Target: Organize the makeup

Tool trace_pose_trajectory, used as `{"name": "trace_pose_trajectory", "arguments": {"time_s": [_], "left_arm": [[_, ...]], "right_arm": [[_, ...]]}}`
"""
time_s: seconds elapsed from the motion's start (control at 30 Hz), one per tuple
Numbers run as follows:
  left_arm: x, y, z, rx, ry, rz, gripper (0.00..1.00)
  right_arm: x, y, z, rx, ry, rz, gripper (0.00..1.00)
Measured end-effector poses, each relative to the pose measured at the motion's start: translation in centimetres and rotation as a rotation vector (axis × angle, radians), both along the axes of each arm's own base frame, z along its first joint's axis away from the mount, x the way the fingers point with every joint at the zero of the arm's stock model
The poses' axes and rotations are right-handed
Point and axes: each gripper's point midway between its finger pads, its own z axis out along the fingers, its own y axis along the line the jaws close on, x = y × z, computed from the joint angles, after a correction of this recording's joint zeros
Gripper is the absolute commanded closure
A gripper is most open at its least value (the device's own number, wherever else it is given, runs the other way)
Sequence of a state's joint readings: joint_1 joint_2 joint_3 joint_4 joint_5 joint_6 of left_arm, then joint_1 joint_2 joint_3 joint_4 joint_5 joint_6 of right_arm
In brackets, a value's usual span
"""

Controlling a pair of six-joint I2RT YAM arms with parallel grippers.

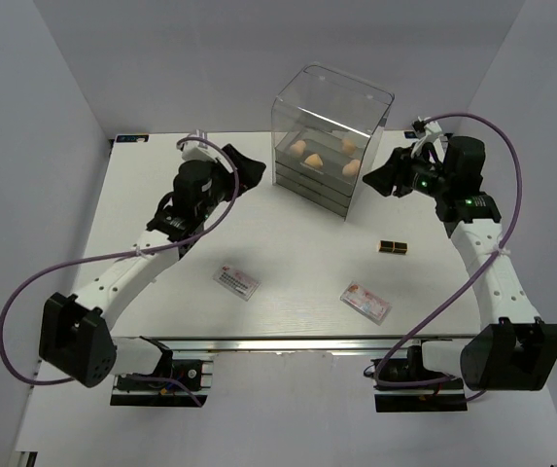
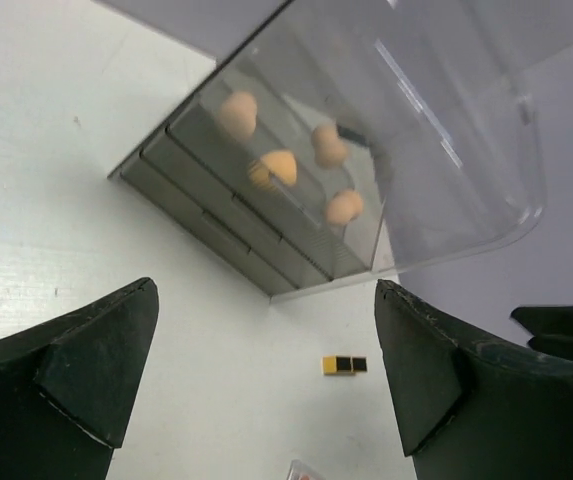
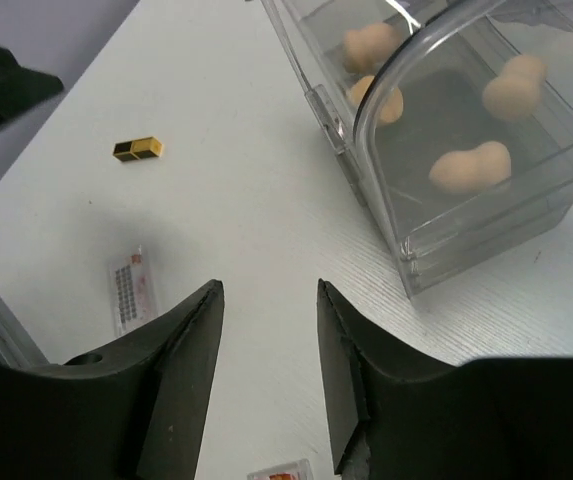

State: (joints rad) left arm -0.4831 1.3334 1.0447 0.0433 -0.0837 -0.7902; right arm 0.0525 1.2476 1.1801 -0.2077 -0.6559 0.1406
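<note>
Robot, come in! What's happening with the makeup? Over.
Left gripper and right gripper open, empty. Four sponges in drawer box. Tubes, two packets loose on table. Nothing in the way.

White arms (image 1: 127, 268), black joints (image 1: 76, 336), purple cables (image 1: 2, 326)

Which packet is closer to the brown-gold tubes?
The right packet, lying just near-side of the tubes; the other packet sits farther left, toward the left arm.

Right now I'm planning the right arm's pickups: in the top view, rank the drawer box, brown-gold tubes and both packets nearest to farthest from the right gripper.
From the right gripper:
1. drawer box, just beside it
2. tubes, nearer the arms' bases
3. right packet, toward the front edge
4. left packet, far left
</note>
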Motion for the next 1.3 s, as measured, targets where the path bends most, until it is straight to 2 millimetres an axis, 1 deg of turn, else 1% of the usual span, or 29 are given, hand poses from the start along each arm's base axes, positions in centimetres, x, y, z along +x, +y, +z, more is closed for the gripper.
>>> {"name": "trace_pose_trajectory", "arguments": {"time_s": [0.03,0.07,0.1,0.13,0.17,0.2,0.23,0.27,0.3,0.37,0.4,0.43,0.47,0.5,0.53,0.57,0.63,0.67,0.73,0.8,0.83,0.9,0.97,1.07,1.23,1.3], "left_arm": [[-0.2,0.4,0.6,-0.005,-0.021,0.002,0.07],[-0.3,0.7,0.9,-0.013,-0.038,0.001,0.22],[-0.3,0.8,1.0,-0.026,-0.048,-0.01,0.34],[-0.1,0.7,0.8,-0.04,-0.049,-0.025,0.47],[0.2,0.4,0.2,-0.056,-0.036,-0.046,0.7],[0.5,0.0,-0.8,-0.077,-0.013,-0.072,0.78],[1.1,-0.6,-2.0,-0.099,0.011,-0.096,0.82],[1.6,-1.4,-3.3,-0.122,0.042,-0.126,0.84],[2.1,-2.2,-5.1,-0.145,0.085,-0.155,0.83],[2.8,-3.9,-9.1,-0.2,0.179,-0.205,0.79],[3.1,-4.6,-11.1,-0.225,0.226,-0.22,0.72],[3.2,-5.2,-13.0,-0.247,0.274,-0.229,0.69],[3.3,-5.7,-14.8,-0.263,0.321,-0.235,0.67],[3.5,-6.1,-16.1,-0.276,0.356,-0.239,0.64],[3.9,-6.6,-17.0,-0.291,0.383,-0.243,0.59],[4.5,-7.2,-17.6,-0.31,0.399,-0.251,0.57],[6.1,-8.4,-17.4,-0.353,0.392,-0.269,0.56],[6.8,-9.0,-16.9,-0.376,0.376,-0.279,0.55],[7.9,-9.8,-15.8,-0.418,0.343,-0.297,0.48],[8.5,-10.3,-14.8,-0.463,0.313,-0.311,0.47],[8.7,-10.5,-14.4,-0.486,0.302,-0.315,0.45],[9.0,-10.8,-13.9,-0.525,0.288,-0.322,0.44],[9.4,-11.2,-13.8,-0.552,0.284,-0.327,0.44],[10.1,-11.8,-14.2,-0.574,0.292,-0.329,0.45],[10.7,-13.0,-14.7,-0.59,0.302,-0.341,0.46],[10.8,-13.4,-14.8,-0.594,0.305,-0.344,0.48]], "right_arm": [[-0.3,-0.1,-0.2,-0.018,-0.006,0.006,0.55],[-0.7,-0.2,-0.4,-0.038,-0.019,0.015,0.62],[-1.0,-0.3,-0.6,-0.055,-0.031,0.023,0.83],[-1.4,-0.4,-0.9,-0.073,-0.045,0.032,0.94],[-1.9,-0.5,-1.3,-0.086,-0.048,0.038,1.0],[-2.3,-0.5,-1.7,-0.098,-0.049,0.043,1.0],[-2.6,-0.6,-2.2,-0.104,-0.043,0.047,1.0],[-2.9,-0.6,-2.8,-0.11,-0.035,0.052,1.0],[-3.1,-0.6,-3.4,-0.116,-0.022,0.055,0.96],[-3.4,-0.8,-4.4,-0.12,0.003,0.054,0.77],[-3.5,-0.9,-4.9,-0.12,0.017,0.052,0.61],[-3.6,-1.0,-5.2,-0.122,0.024,0.051,0.53],[-3.6,-1.1,-5.4,-0.122,0.029,0.051,0.47],[-3.6,-1.2,-5.4,-0.122,0.028,0.053,0.42],[-3.7,-1.2,-5.3,-0.12,0.022,0.059,0.41],[-3.8,-1.2,-5.2,-0.117,0.017,0.066,0.4],[-3.9,-1.4,-4.9,-0.105,0.009,0.077,0.39],[-3.9,-1.6,-4.8,-0.098,0.006,0.08,0.39],[-4.0,-1.8,-4.8,-0.088,0.003,0.083,0.38],[-4.1,-2.0,-5.1,-0.081,0.01,0.082,0.38],[-4.2,-2.0,-5.3,-0.077,0.015,0.085,0.38],[-4.3,-2.0,-5.7,-0.07,0.026,0.089,0.38],[-4.5,-1.9,-5.9,-0.066,0.033,0.096,0.38],[-4.5,-1.8,-5.7,-0.06,0.026,0.105,0.38],[-4.4,-1.7,-5.5,-0.053,0.017,0.106,0.38],[-4.4,-1.8,-5.5,-0.05,0.019,0.102,0.38]]}}
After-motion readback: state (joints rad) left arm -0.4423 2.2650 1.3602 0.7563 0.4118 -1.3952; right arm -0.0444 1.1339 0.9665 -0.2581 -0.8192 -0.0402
